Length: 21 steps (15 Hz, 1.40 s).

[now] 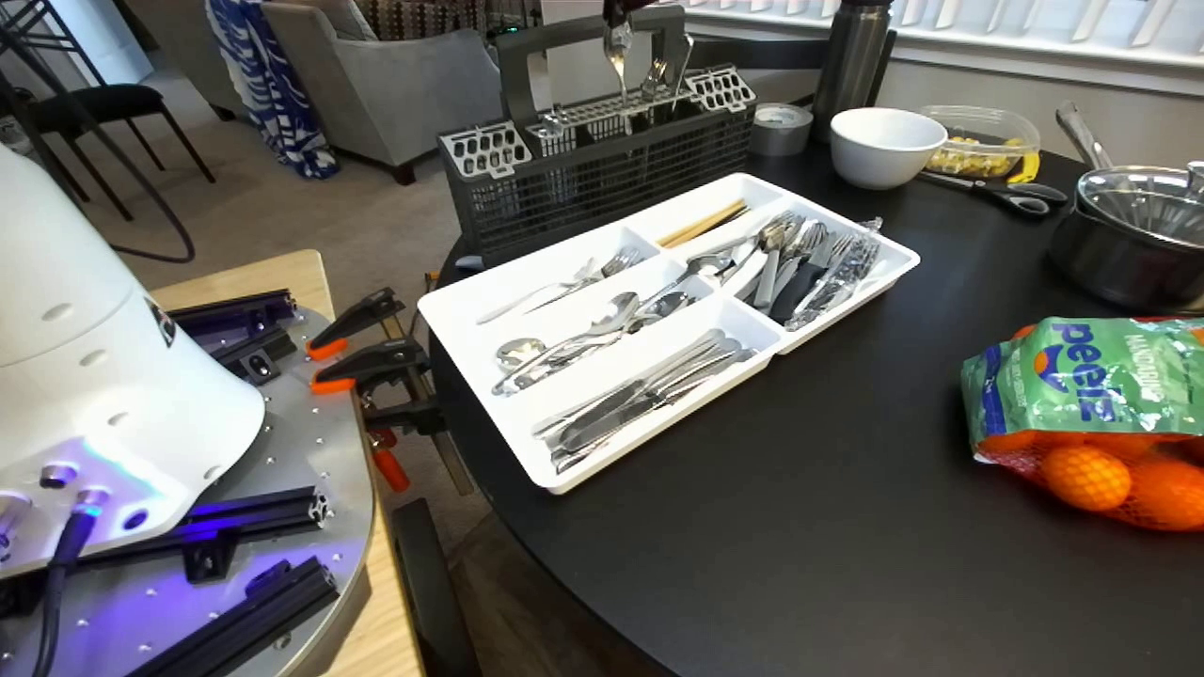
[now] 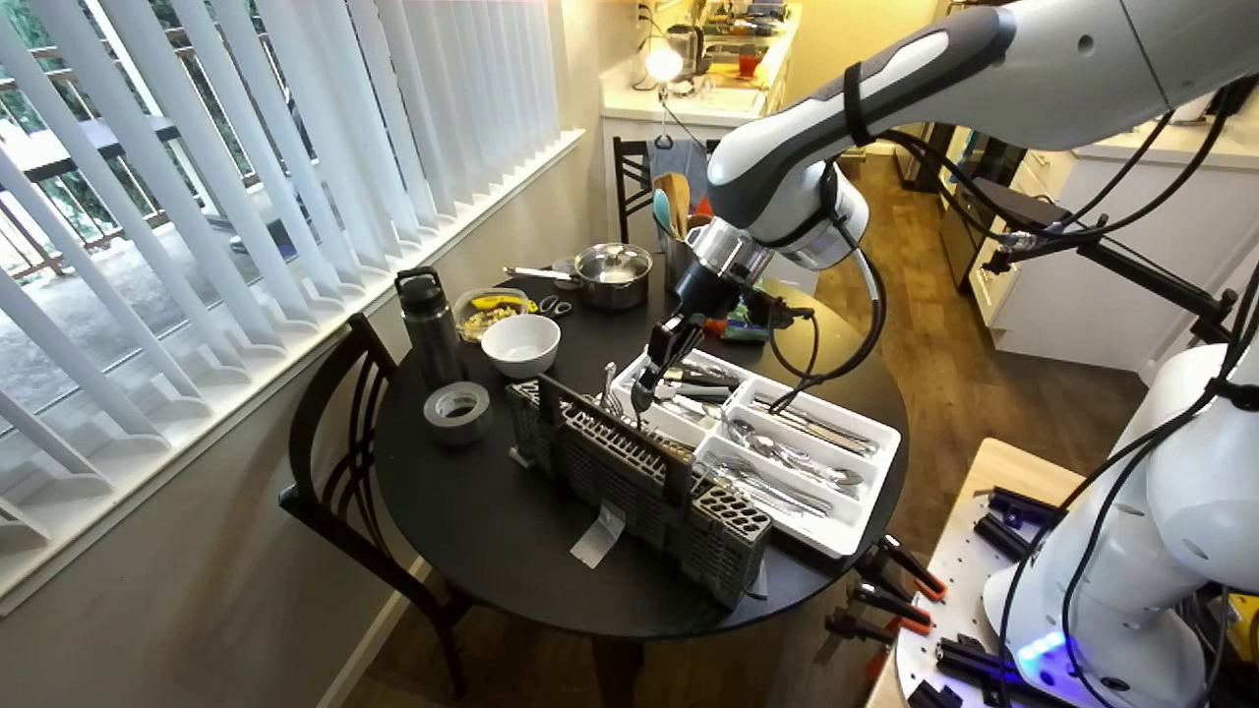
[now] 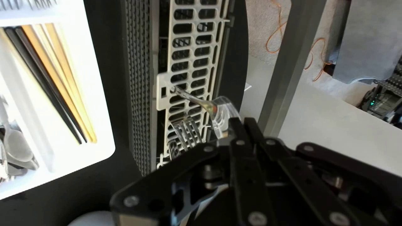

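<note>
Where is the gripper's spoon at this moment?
In an exterior view, the spoon is at top centre, held by the gripper, at the cutlery basket, left of a fork.

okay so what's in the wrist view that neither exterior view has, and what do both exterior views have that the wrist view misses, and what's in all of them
Only the wrist view: an orange cord.
Only the exterior views: the pot, bottle, tape and scissors.
Shared: the basket, the tray and the gripper, which the wrist view shows closed on a spoon.
</note>
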Available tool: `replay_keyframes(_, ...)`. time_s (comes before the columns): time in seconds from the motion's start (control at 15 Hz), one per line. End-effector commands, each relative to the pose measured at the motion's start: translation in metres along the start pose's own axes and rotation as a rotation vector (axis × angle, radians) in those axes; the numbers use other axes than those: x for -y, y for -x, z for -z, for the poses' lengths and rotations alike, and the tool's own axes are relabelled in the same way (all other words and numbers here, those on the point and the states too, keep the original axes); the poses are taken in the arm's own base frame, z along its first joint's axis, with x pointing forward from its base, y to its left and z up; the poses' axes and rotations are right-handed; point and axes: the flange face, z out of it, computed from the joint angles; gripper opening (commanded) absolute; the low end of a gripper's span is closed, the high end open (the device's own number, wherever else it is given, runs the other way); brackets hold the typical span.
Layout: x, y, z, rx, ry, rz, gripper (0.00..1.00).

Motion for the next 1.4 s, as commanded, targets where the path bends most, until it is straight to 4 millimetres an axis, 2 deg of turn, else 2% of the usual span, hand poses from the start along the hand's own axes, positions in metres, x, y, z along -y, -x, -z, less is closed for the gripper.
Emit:
replay_keyframes(0.0, 0.005, 0.004, 0.010, -0.027, -0.088, 0.081, 0.03)
replay_keyframes(0.27, 0.018, 0.014, 0.021, -0.032, -0.105, 0.135, 0.03)
replay_keyframes(0.47, 0.027, 0.013, 0.029, -0.040, -0.104, 0.151, 0.03)
replay_keyframes(0.73, 0.026, 0.011, 0.026, -0.022, -0.103, 0.164, 0.03)
replay_keyframes(1.07, 0.011, 0.007, 0.022, 0.214, -0.020, 0.283, 0.02)
replay_keyframes(1.33, 0.019, -0.007, 0.026, 0.328, -0.025, 0.437, 0.02)
